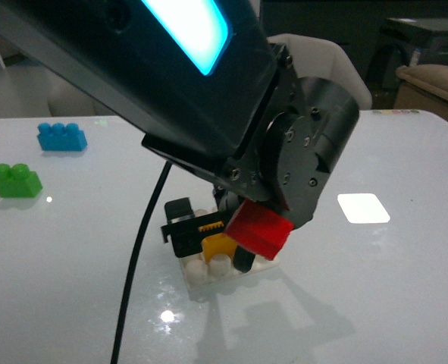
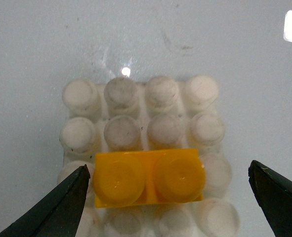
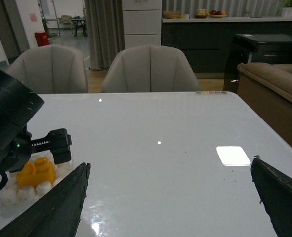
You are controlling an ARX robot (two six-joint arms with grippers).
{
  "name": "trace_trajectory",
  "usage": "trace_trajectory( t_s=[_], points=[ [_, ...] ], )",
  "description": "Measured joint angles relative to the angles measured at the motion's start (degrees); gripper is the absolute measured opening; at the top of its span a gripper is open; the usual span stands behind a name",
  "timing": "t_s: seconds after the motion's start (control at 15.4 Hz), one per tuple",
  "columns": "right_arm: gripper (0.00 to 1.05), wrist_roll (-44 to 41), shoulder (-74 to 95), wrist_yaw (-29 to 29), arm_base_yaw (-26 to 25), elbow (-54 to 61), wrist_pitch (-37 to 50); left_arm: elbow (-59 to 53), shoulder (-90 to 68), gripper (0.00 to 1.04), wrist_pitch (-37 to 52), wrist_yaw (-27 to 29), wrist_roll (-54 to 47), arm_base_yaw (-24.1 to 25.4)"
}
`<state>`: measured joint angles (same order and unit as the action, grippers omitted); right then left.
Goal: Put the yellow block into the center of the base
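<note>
The yellow block sits on the white studded base, lying across the middle two stud columns, one row in from the edge nearest the wrist camera. My left gripper hangs over it, open, one dark finger close to the block's end, the other finger well off it. In the front view the left arm covers most of the base, with a bit of the yellow block showing. My right gripper is open over bare table, away from the block.
A green two-stud brick and a blue brick lie at the table's far left. A flat bright white rectangle lies to the right of the base. Chairs stand behind the table's far edge.
</note>
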<state>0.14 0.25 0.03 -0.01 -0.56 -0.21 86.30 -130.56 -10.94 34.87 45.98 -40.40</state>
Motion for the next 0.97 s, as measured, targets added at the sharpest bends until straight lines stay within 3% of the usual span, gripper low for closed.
trace_trajectory(
  t_s=[0.52,0.58,0.65,0.78,0.91,0.97],
  points=[
    [0.98,0.0,0.0,0.0,0.0,0.0,0.02,-2.43,1.64,0.98,9.7,0.15,-4.52,1.25],
    [0.98,0.0,0.0,0.0,0.0,0.0,0.0,-3.82,1.75,0.97,15.47,1.18,-6.97,1.57],
    [0.98,0.0,0.0,0.0,0.0,0.0,0.02,-11.52,3.17,0.86,35.39,0.44,-14.56,2.8],
    [0.98,0.0,0.0,0.02,0.0,0.0,0.02,-31.95,11.61,0.65,62.88,-4.13,-31.67,8.35],
    [0.98,0.0,0.0,0.0,0.0,0.0,0.02,-46.49,23.45,0.41,80.24,-10.01,-41.16,17.59],
    [0.98,0.0,0.0,0.0,0.0,0.0,0.02,-51.98,28.39,0.3,82.42,-13.07,-42.69,20.98]
  ],
)
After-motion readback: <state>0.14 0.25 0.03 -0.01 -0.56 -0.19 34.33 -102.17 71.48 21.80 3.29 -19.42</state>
